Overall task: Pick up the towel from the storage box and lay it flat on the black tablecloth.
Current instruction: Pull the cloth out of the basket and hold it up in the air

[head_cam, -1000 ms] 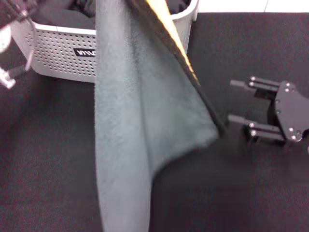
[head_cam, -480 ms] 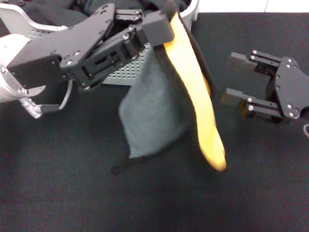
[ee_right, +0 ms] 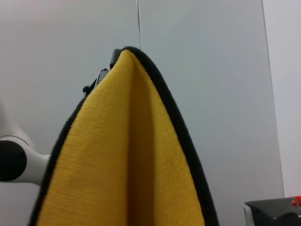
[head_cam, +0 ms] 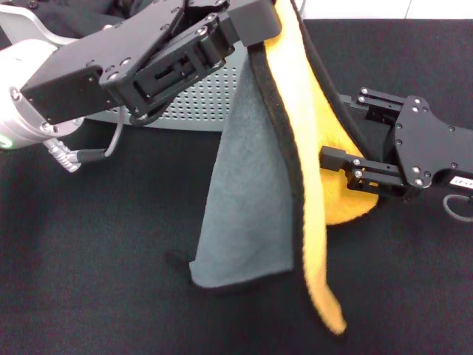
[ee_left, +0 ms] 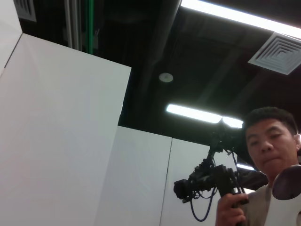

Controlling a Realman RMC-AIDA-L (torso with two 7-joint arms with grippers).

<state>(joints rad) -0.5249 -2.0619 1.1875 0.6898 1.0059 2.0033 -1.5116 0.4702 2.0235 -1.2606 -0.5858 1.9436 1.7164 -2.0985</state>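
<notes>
A: Where is the towel (head_cam: 255,185)?

B: It hangs in the air above the black tablecloth (head_cam: 89,281), just in front of the storage box (head_cam: 185,103). The grey face is turned toward the robot's left, the yellow-orange face toward its right, and the black stitched edge runs down between them. Its lower corners dangle close to the cloth; I cannot tell whether they touch it.

A: What holds it?

B: The left pincer (head_cam: 262,26) is clenched on the towel's top edge, up beside the box rim.

A: And the right pincer (head_cam: 344,133)?

B: Its two fingers (head_cam: 358,168) are spread apart, one on each side of a yellow fold at the towel's right side. They look released rather than pinching. From the right wrist, the yellow face (ee_right: 127,155) fills the view, rising to a peak with the black edge over it.

A: Anything else?

B: Dark cloth (head_cam: 74,11) lies inside the box.
</notes>
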